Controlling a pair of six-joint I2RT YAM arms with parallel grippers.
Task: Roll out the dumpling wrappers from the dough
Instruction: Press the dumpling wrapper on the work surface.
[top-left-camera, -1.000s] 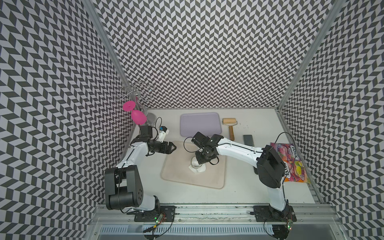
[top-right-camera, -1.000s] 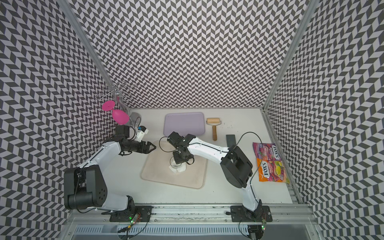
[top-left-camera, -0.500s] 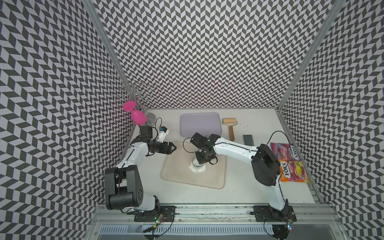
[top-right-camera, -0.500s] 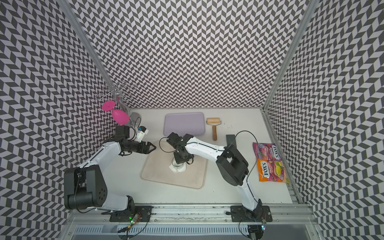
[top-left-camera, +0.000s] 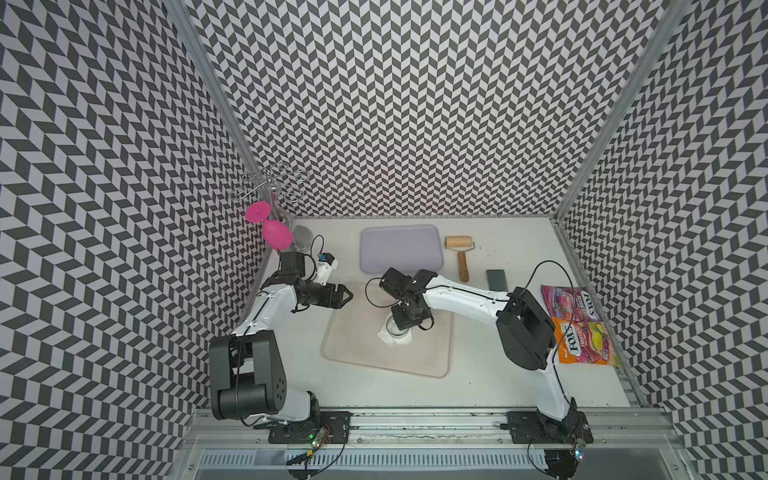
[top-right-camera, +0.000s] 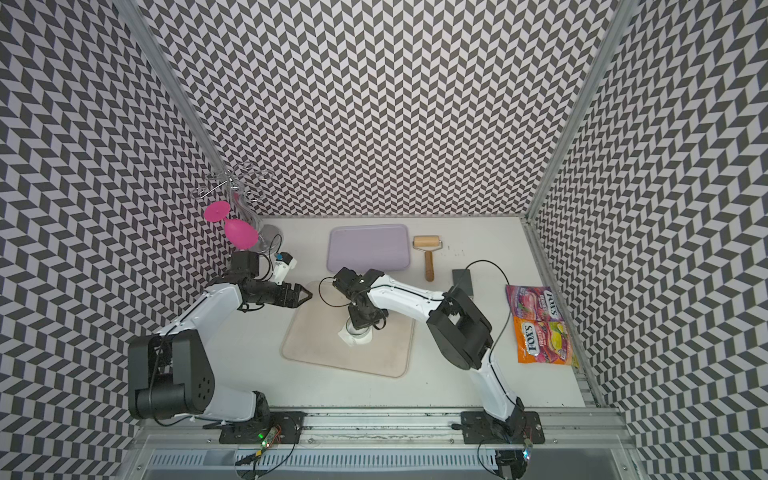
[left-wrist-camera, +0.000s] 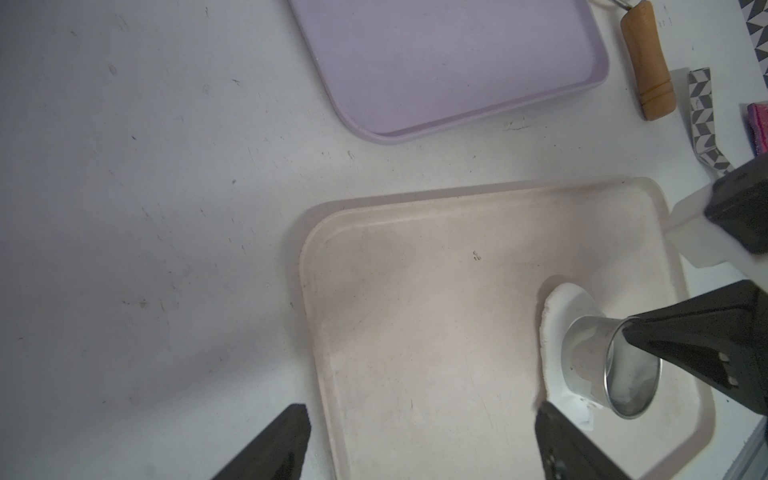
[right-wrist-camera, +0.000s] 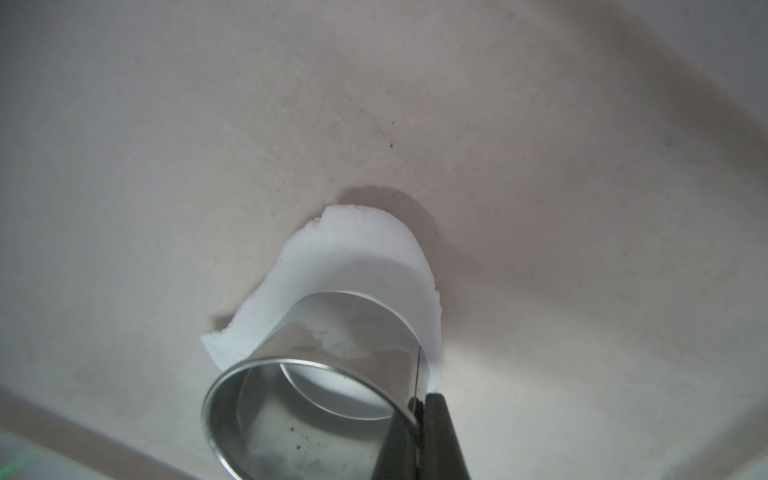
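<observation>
Overhead, in both top views, the dough lies as a small flat white sheet about the middle of the beige tray. The right gripper points straight down at it, pinching the wall of a metal ring cutter that stands on the dough. The left gripper hangs above the table just beside the beige tray's far left corner, jaws spread, holding nothing. Behind the beige tray sits a lilac tray with a wooden roller just beside it. Two candy bags lie near the right wall. A pink wine glass hangs upside down from a wire rack in the far left corner.

From the left wrist, the left gripper shows two dark fingers set wide apart, with only bare tray and table between them. The ring cutter stands on the dough, whose white edge curves out past the ring.

From the right wrist, the ring cutter sits on the dough. An irregular white margin spreads beyond the ring, and more white shows through it. The right gripper is clamped on the cutter's wall, one finger inside and one outside.
</observation>
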